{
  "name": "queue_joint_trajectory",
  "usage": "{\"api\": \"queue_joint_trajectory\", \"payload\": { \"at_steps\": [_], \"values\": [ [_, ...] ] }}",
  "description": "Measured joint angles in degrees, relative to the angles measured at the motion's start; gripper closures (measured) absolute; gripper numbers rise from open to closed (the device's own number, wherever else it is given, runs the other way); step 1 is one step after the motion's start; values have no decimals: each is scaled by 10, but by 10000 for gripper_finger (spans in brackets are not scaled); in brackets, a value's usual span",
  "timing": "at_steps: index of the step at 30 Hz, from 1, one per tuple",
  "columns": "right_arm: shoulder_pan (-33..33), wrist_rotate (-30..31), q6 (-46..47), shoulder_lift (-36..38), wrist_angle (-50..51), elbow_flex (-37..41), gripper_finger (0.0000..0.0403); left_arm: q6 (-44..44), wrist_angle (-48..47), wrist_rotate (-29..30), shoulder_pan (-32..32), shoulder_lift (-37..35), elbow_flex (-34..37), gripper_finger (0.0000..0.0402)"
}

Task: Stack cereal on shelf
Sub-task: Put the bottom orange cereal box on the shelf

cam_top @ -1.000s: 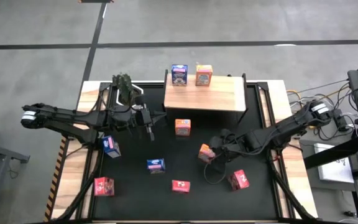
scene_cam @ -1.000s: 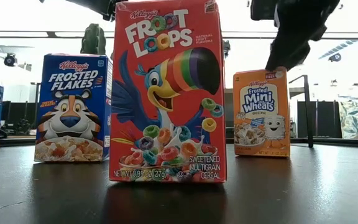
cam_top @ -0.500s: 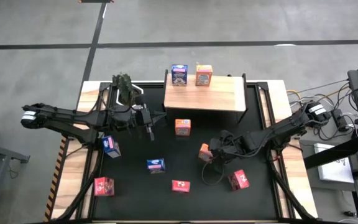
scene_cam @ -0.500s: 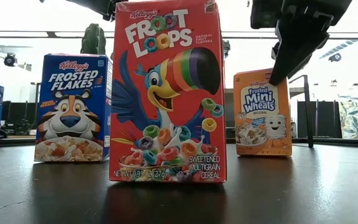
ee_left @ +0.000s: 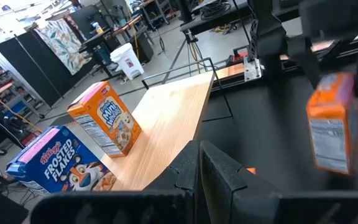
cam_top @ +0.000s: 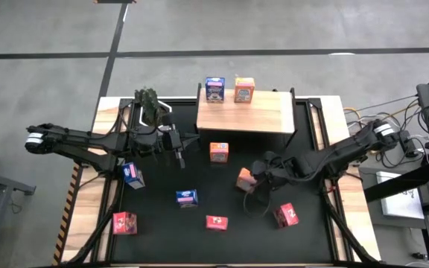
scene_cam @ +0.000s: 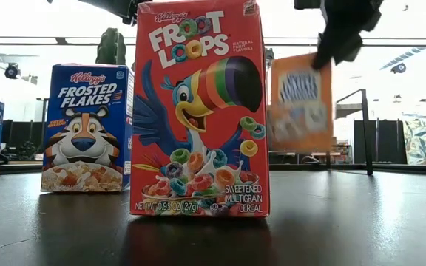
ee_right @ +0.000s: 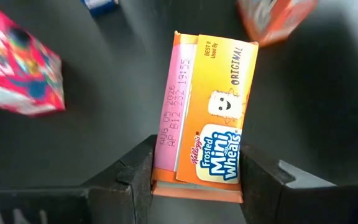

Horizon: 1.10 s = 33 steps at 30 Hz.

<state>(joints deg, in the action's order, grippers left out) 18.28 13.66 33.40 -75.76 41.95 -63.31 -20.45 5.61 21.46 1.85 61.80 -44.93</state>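
Right gripper [ee_right: 196, 180] clamps an orange Mini-Wheats box [ee_right: 204, 134] between its fingers, clear of the mat; carrying it level suits the shelf [cam_top: 246, 113]. Left gripper [cam_top: 179, 156] hangs shut, empty.

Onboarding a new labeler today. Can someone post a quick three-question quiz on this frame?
1. True or false: the right gripper has its fingers on either side of an orange cereal box.
2. How many cereal boxes stand on the wooden shelf? A) one B) two C) three
3. Fill in: the left gripper hangs over the black mat with its fingers ____.

Key: 1 true. 2 B, a blue box and an orange box. 3 shut.
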Motion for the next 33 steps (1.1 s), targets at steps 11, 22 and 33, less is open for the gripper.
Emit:
{"api": "queue_joint_trajectory", "payload": {
  "at_steps": [11,22,33],
  "values": [
    [-113,-5,-196,-1,151,-203,232,0,0,0,0,0,0,402],
    [-334,-113,-432,-3,152,-264,232,0,-1,0,0,0,0,402],
    [-457,-201,-489,-3,130,-247,232,0,-1,0,0,0,0,402]
  ]
}}
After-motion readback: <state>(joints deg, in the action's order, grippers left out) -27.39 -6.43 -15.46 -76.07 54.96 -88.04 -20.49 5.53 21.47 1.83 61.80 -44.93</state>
